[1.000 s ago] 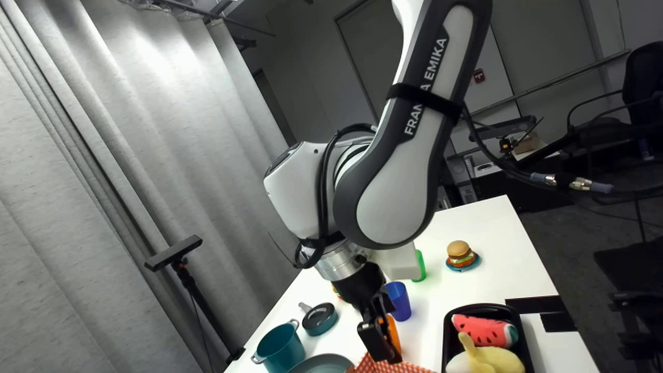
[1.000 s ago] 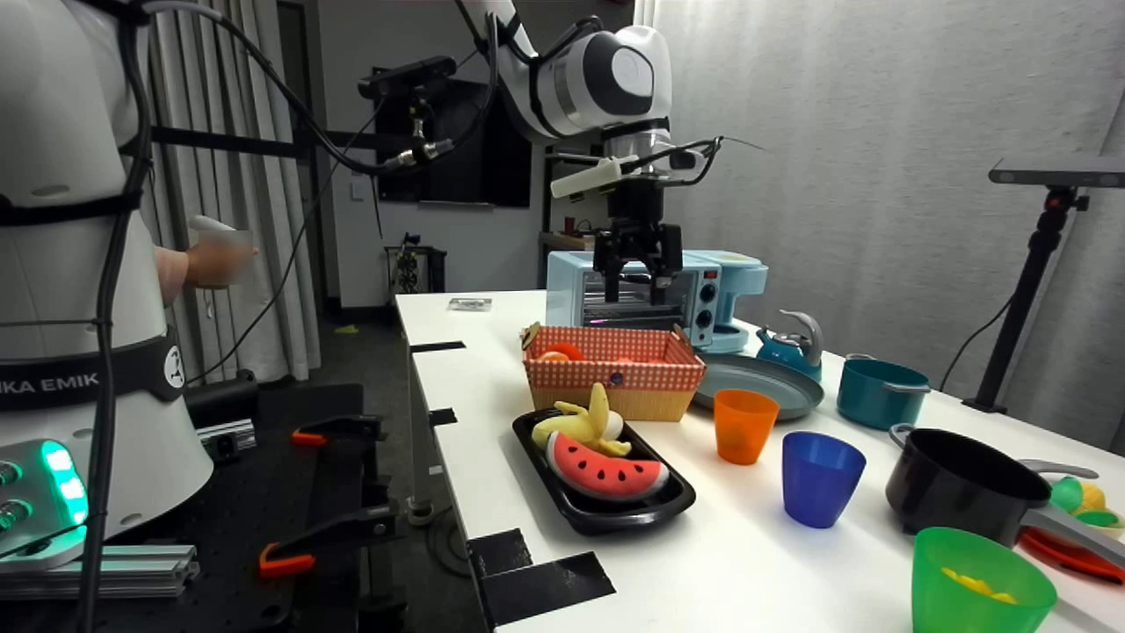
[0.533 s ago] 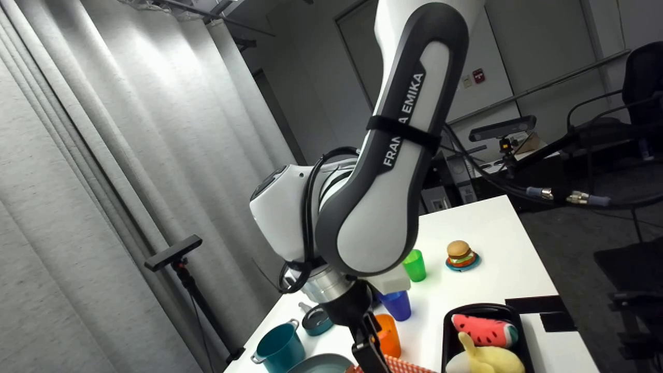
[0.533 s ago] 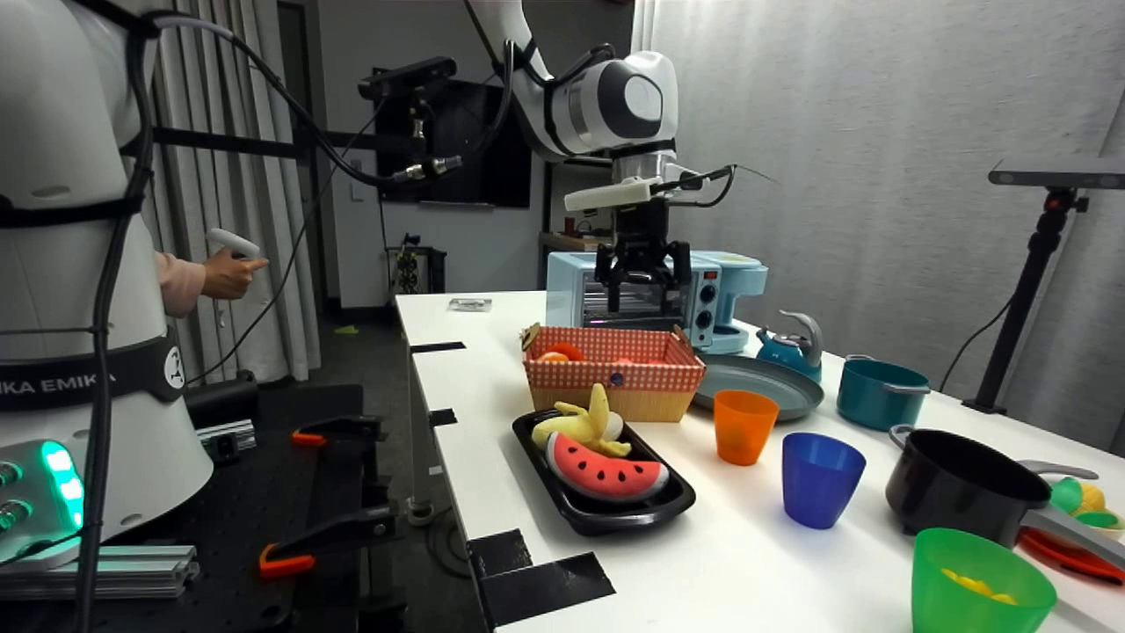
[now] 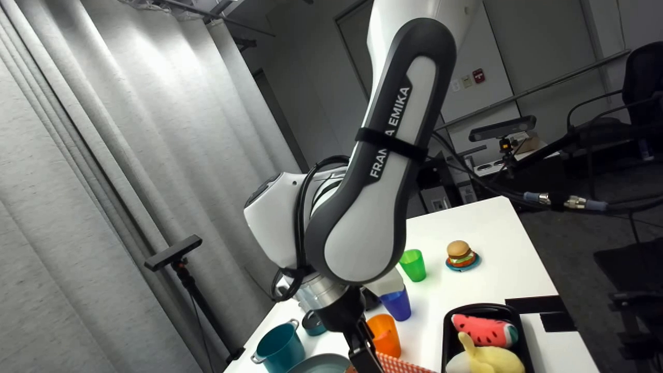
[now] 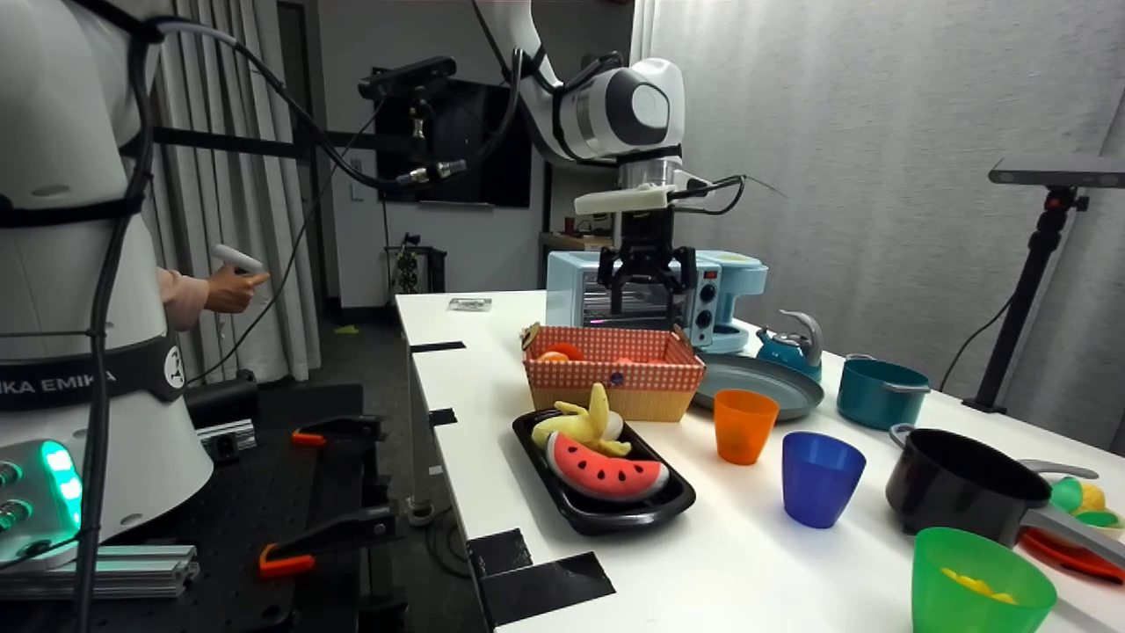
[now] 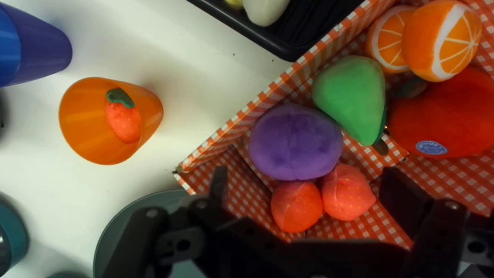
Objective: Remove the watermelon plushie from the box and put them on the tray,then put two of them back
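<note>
- Red check covers the box [image 6: 633, 403]; it holds soft toys [image 7: 295, 143]; what lies under them is hidden.
- Black tray [image 6: 615, 519]; just beside the box; 1 watermelon [image 6: 606, 469] lies in it, next to a banana [image 6: 576, 428].
- Gripper [image 7: 305, 172]; above the box; spread wide, with nothing held.
- Watermelon; probably light, soft and grippy rather than fragile; best held mid-slice, across its thickness; a pinch at 1 tip would likely let it swing.

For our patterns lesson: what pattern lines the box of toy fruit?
The box is lined in red-and-white gingham check, clearest in the wrist view.
</note>
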`<move>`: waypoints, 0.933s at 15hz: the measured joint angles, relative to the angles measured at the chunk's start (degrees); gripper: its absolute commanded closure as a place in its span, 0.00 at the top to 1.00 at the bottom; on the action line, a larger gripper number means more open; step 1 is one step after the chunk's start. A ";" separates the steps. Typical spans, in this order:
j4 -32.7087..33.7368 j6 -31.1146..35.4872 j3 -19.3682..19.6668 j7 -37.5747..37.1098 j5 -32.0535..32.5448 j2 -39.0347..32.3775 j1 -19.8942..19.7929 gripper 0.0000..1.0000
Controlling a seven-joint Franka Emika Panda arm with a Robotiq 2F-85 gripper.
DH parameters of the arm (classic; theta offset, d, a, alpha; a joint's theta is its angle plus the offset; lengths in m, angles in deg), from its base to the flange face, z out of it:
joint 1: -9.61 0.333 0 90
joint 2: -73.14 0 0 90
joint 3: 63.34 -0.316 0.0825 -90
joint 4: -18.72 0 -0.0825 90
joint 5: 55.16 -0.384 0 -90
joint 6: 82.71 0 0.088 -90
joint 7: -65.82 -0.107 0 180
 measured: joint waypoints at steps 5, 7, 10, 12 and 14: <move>0.88 -0.98 -0.13 2.15 -1.45 -0.64 0.00 1.00; 1.25 -1.53 -0.14 2.46 -1.62 -0.80 0.00 1.00; 1.52 -1.88 -0.14 2.46 -1.82 -0.87 0.00 1.00; 1.54 -1.89 -0.15 2.46 -1.87 -0.87 0.00 1.00; 1.54 -1.89 -0.15 2.46 -1.87 -0.88 0.00 1.00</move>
